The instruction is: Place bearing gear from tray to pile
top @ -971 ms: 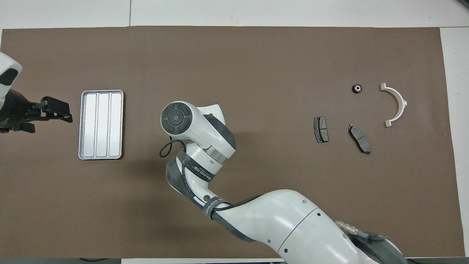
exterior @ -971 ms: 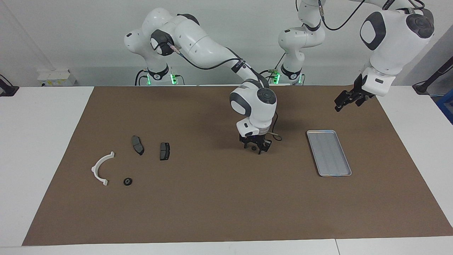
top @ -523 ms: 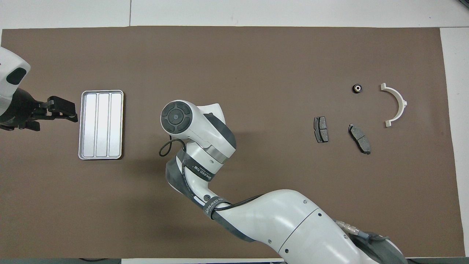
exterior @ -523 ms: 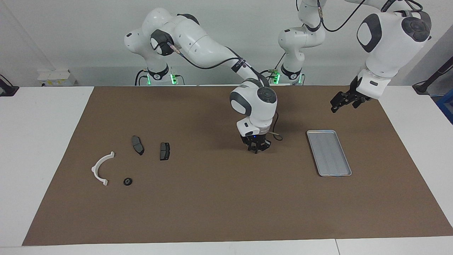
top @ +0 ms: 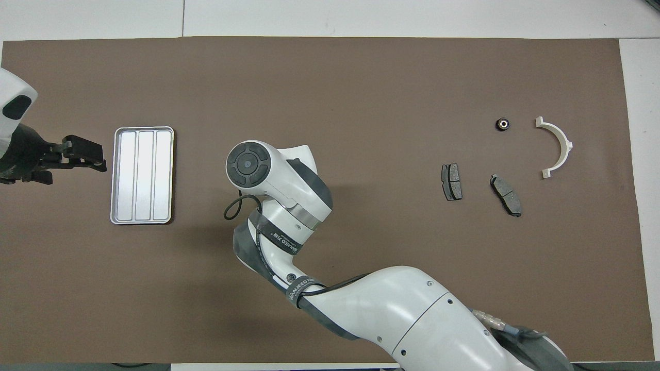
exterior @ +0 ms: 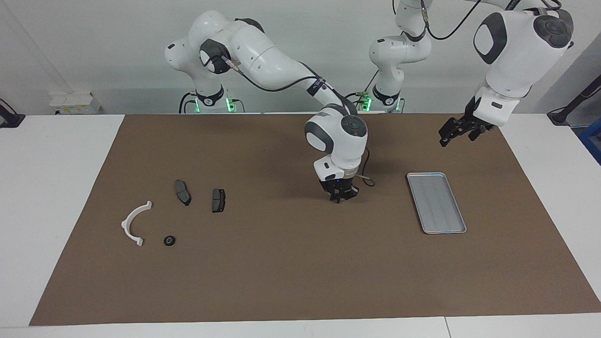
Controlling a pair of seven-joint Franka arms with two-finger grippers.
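The right arm sweeps in from its base, elbow high, wrist bent straight down over the middle of the brown mat. The right gripper hangs low over that bare patch, mostly closed, fingertips held a little apart by something small. The left arm towers at its own end, forearm dropping steeply, and the left gripper hovers released, jaws apart, pointing almost straight down; it waits there. In the overhead view it sits at nine o'clock from the tray.

The mat covers most of the white table, a pale wall at the robots' backs.

The tray, silver-grey with ribs, lies flat toward the left arm's end, nothing in it. Over toward the right arm's end: the white half-ring bracket, two dark brake-pad pieces side by side, apart. The bearing gear, small, black and round, already rests on the mat just beside the bracket, in the overhead view at nine o'clock from the bracket's upper tip.
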